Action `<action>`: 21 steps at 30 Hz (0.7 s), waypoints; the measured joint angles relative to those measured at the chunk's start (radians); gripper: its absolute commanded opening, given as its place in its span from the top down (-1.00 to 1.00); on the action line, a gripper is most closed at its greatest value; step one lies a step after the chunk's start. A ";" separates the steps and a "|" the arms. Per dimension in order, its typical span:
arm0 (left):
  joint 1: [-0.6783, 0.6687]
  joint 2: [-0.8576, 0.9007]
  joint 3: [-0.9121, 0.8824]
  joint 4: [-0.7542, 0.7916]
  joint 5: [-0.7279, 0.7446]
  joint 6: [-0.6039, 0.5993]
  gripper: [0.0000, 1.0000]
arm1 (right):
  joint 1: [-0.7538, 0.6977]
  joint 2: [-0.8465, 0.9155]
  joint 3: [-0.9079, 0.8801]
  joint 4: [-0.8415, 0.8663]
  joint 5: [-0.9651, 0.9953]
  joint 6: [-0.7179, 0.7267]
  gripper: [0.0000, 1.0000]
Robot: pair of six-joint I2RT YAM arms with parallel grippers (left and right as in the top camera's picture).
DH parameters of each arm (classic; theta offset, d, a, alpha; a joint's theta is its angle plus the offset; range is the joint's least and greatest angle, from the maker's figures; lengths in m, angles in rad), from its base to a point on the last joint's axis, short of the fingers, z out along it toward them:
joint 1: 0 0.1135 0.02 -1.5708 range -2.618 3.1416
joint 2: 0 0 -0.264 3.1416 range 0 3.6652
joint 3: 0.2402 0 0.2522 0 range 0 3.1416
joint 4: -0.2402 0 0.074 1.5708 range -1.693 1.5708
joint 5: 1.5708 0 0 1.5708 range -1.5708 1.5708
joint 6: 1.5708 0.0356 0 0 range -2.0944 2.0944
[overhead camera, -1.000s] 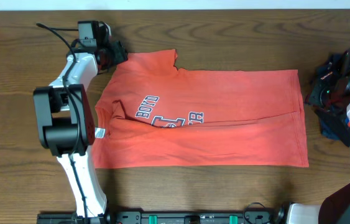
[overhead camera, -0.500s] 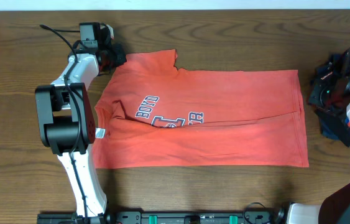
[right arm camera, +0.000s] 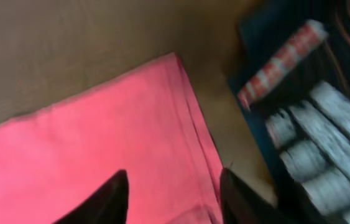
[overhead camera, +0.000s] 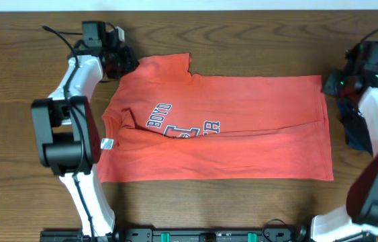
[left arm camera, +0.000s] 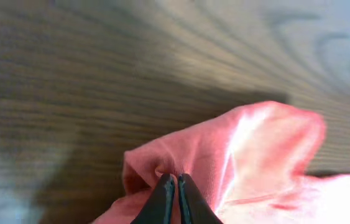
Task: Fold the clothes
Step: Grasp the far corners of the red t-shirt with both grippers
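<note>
A dark navy garment (overhead camera: pixel 354 138) with white lettering lies at the right edge of the wooden surface (overhead camera: pixel 242 202), just beside the red-orange T-shirt (overhead camera: pixel 242 134). The T-shirt lies spread in the middle, and a fold hides part of its letters. The left gripper (left arm camera: pixel 176 180) pinches a sleeve. The right gripper (right arm camera: pixel 173 177) hangs with jaws apart above a hem corner.

1. Left of centre in the overhead view, the chest of the red-orange T-shirt (overhead camera: pixel 242 128) bears tilted navy-and-white lettering (overhead camera: pixel 160 114). The upper word reads "BOYD".
2. Just lower right, only "ER" (overhead camera: pixel 213 128) is legible.
3. The white neck tag (overhead camera: pixel 107 143) is too small to read.
4. The dark garment (right arm camera: pixel 324 124), at the right of the right wrist view, has bold white marks too blurred to read.
</note>
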 measured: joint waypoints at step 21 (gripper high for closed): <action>0.003 -0.041 0.009 -0.105 0.002 0.000 0.88 | 0.025 0.333 -0.005 0.465 0.001 0.016 0.12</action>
